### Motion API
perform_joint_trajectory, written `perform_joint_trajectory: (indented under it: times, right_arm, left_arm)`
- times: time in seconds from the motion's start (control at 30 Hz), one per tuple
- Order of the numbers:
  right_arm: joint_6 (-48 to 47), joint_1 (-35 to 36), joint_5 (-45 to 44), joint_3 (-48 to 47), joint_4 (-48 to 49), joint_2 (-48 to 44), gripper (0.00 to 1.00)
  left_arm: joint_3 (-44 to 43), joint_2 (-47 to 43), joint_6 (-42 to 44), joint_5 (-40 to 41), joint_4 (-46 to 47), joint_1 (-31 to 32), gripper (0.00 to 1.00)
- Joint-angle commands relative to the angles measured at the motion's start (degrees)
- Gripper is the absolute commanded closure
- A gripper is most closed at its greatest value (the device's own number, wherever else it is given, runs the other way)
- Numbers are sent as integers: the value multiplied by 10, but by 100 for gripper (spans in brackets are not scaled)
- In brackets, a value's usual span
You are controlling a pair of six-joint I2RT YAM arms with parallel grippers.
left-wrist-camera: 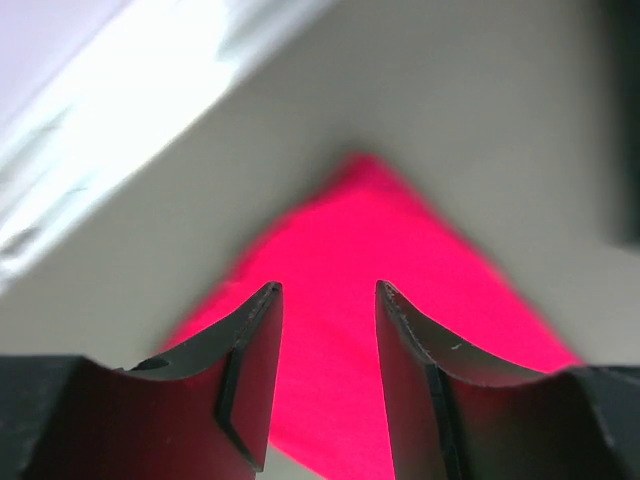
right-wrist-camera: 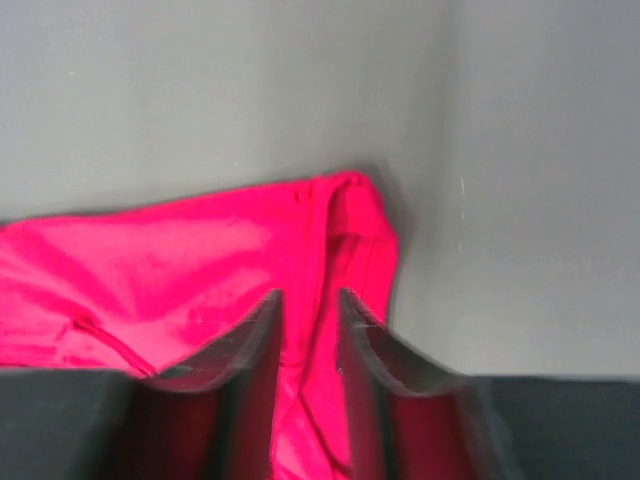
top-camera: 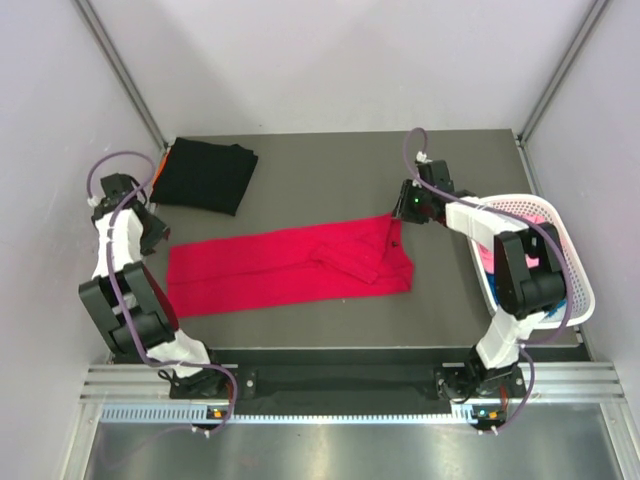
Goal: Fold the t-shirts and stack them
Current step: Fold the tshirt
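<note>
Between pale walls (top-camera: 330, 60): grey table (top-camera: 330, 165), t-shirt (top-camera: 260, 272).

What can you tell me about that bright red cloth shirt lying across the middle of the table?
The bright red soft cloth t-shirt lies flat on the dark grey table, folded into a long band running left to right. Its right end is rumpled, a sleeve doubled over. The left gripper, jaws open, is over its left corner; the right gripper is at its right end.
</note>
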State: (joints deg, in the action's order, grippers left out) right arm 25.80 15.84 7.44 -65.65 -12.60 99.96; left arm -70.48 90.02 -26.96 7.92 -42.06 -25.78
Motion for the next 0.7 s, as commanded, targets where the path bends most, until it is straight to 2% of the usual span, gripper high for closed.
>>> perform_joint_trajectory:
  times: [0.0, 0.1, 0.17, 0.27, 0.43, 0.67]
  right_arm:
    - [-16, -5, 17, -47, 19, 28, 76]
    - [-15, -4, 29, -76, 8, 57, 85]
    - [-13, -5, 28, -93, -3, 75, 86]
    - [-15, -5, 21, -105, -10, 95, 87]
    - [-22, -5, -7, -128, -37, 131, 92]
    - [-31, -8, -52, -135, -63, 156, 99]
  left_arm:
    - [15, -84, -36, -192, 88, 2, 53]
    - [34, -83, -66, -284, 124, 5, 52]
    - [29, -60, -69, -317, 111, 5, 52]
    - [58, -44, -78, -352, 140, 4, 52]
    - [106, -8, -87, -372, 174, 4, 53]
    - [132, 36, -70, -298, 183, 5, 53]
